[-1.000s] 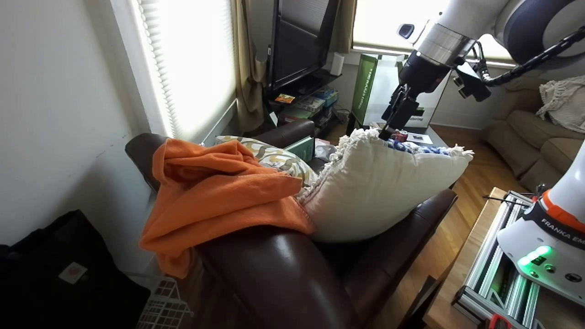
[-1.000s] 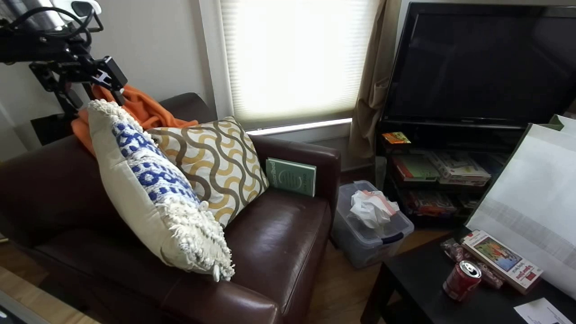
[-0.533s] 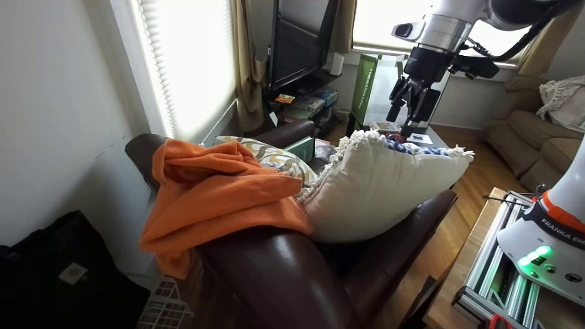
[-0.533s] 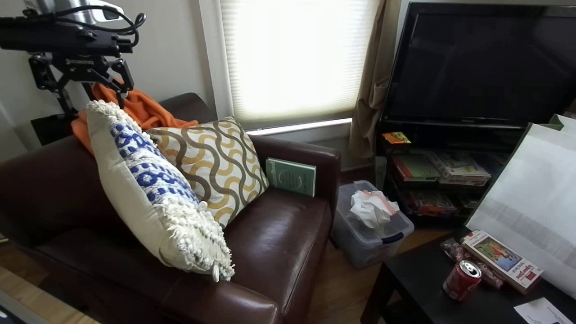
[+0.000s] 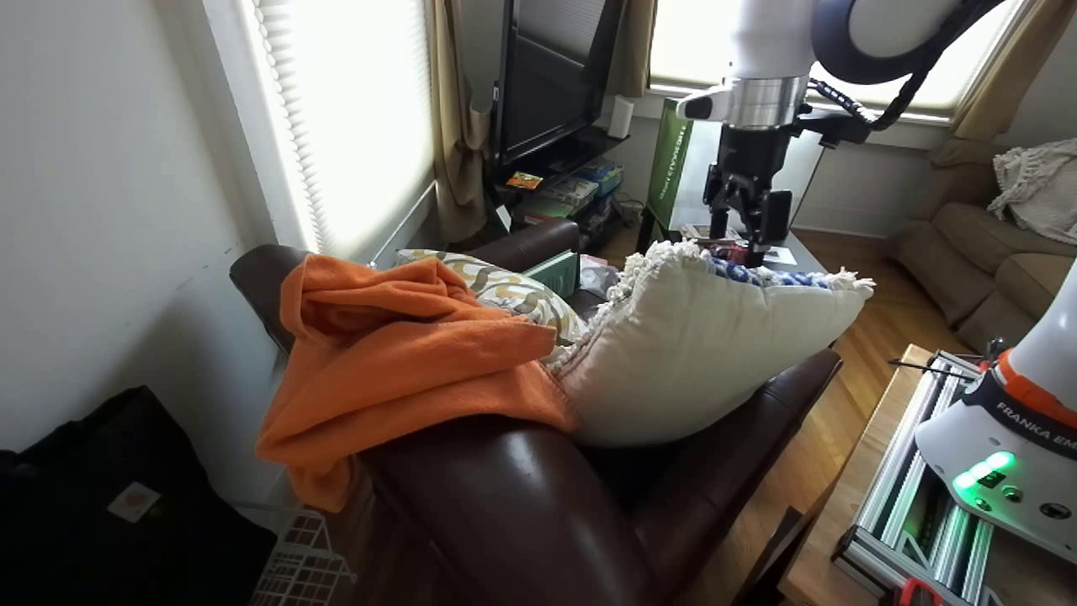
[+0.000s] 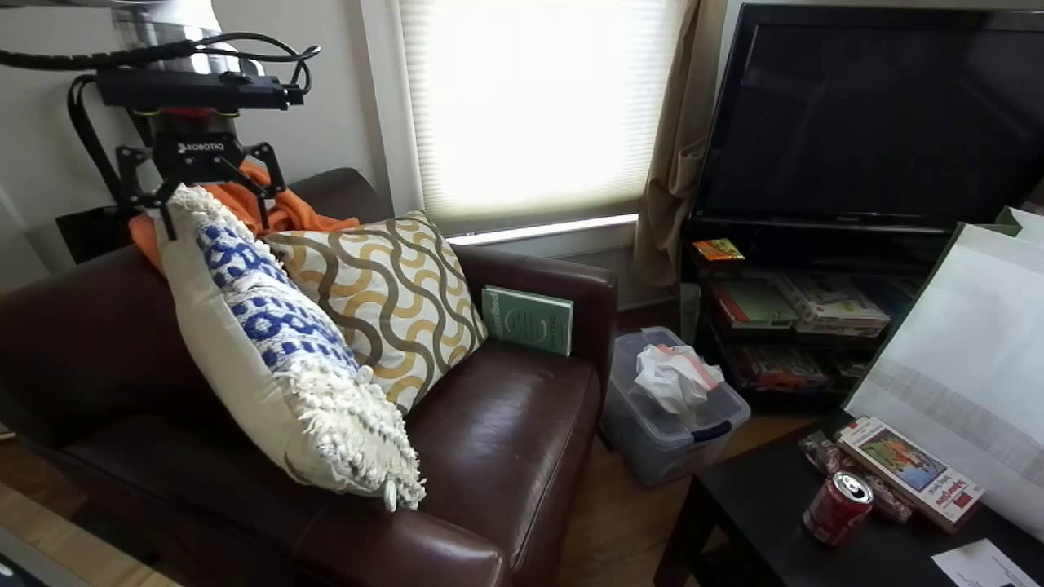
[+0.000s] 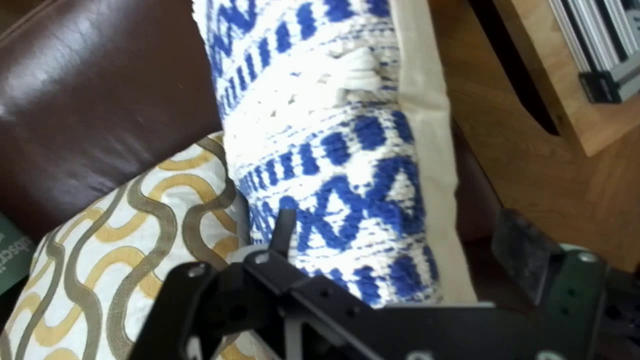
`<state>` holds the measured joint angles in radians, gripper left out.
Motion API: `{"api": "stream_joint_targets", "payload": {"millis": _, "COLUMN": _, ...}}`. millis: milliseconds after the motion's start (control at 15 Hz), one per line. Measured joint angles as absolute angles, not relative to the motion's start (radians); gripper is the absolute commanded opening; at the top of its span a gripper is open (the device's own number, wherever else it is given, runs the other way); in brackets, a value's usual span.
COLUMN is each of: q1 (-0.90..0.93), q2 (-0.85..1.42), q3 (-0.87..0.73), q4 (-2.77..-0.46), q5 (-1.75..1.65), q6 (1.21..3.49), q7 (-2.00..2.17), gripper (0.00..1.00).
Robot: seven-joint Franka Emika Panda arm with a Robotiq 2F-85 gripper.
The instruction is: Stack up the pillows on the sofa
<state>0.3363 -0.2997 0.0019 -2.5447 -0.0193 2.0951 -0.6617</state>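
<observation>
A cream pillow with blue patterns and tufts [image 6: 285, 326] leans on edge in the brown leather armchair [image 6: 506, 432]; its plain back [image 5: 715, 353] shows in an exterior view. A white pillow with gold and brown waves [image 6: 391, 302] leans behind it, partly hidden, and also shows in the wrist view [image 7: 125, 240]. My gripper [image 6: 216, 216] points down at the upper end of the blue-patterned pillow, also seen in an exterior view [image 5: 738, 242]. It is open, and in the wrist view the fingers [image 7: 395, 225] stand wide apart on either side of that pillow. I cannot tell whether they touch it.
An orange blanket [image 5: 404, 362] hangs over the chair's back. A green book [image 6: 528, 320] stands against the chair's arm. A clear bin [image 6: 669, 440], a black table [image 6: 775, 522] with a red can [image 6: 838, 507], and a television [image 6: 881, 114] are nearby.
My gripper has swung from tilted to pointing straight down. It has moved right and slightly lower over the blue-patterned pillow in an exterior view. That pillow's top has shifted slightly at most.
</observation>
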Motion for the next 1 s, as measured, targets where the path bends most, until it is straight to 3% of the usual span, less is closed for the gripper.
{"api": "stream_joint_targets", "payload": {"millis": 600, "q1": 0.298, "q2": 0.001, "q3": 0.146, "q4": -2.393, "q5": -0.058, "q6": 2.142, "q7": -0.732, "gripper": 1.0}}
{"api": "stream_joint_targets", "payload": {"millis": 1000, "q1": 0.297, "q2": -0.075, "q3": 0.213, "q4": -2.374, "q5": 0.002, "q6": 2.142, "q7": -0.647, "gripper": 1.0}}
